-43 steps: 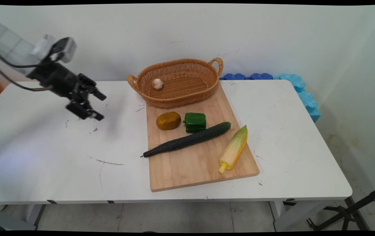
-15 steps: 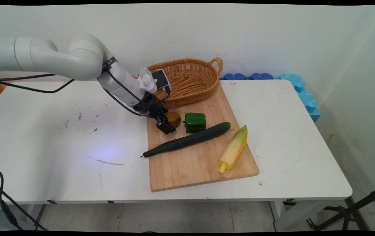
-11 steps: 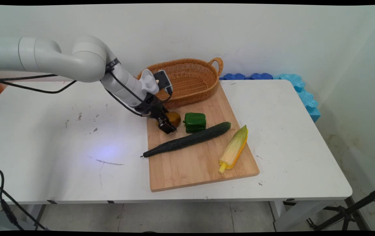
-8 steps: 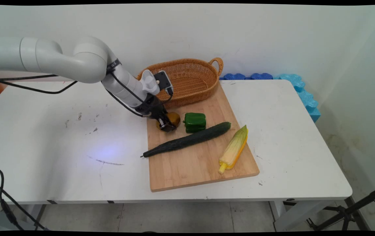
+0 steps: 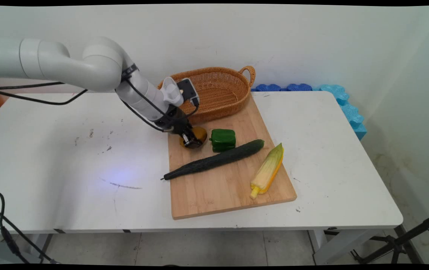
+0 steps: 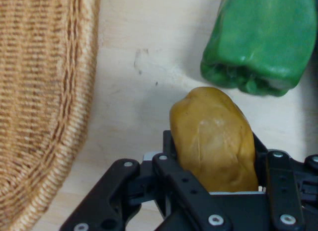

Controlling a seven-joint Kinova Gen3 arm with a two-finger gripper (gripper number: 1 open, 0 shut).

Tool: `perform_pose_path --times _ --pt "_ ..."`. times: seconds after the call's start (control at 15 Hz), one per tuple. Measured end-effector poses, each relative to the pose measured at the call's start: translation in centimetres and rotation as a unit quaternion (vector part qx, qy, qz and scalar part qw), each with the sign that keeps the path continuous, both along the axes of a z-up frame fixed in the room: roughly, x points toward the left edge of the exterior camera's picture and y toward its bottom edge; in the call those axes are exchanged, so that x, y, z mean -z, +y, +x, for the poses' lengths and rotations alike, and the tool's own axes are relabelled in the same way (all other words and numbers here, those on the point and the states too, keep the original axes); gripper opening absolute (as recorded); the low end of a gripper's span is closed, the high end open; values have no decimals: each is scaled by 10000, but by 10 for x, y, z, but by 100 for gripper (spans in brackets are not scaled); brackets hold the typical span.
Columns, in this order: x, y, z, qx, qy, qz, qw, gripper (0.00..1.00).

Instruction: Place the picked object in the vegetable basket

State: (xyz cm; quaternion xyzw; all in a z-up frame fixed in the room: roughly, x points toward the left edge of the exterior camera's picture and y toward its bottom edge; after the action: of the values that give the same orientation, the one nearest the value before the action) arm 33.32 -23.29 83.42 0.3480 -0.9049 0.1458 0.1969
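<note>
My black gripper reaches down at the far left part of the wooden cutting board, shut on a brownish-yellow potato. In the hand view the potato sits between the two fingers of the gripper, which press on both its sides. A green bell pepper lies just right of the potato; it shows at the top right of the hand view. The wicker basket stands right behind the gripper, and its rim fills the hand view's left side.
A long dark cucumber lies slantwise across the board's middle. An ear of corn rests near the board's right edge. Blue foam pieces line the table's far right corner. Black cables hang at the left.
The arm swung in from the far left over the table to the potato. In the last second the fingers went from open around the potato to shut on it.
</note>
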Motion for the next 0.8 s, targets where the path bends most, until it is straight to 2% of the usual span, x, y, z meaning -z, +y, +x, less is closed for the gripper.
perform_pose_path --times 0.4,0.8 --pt "-36 -15 -11 337 64 -189 9992 0" --pt "-76 -58 -18 517 15 -576 9970 0"
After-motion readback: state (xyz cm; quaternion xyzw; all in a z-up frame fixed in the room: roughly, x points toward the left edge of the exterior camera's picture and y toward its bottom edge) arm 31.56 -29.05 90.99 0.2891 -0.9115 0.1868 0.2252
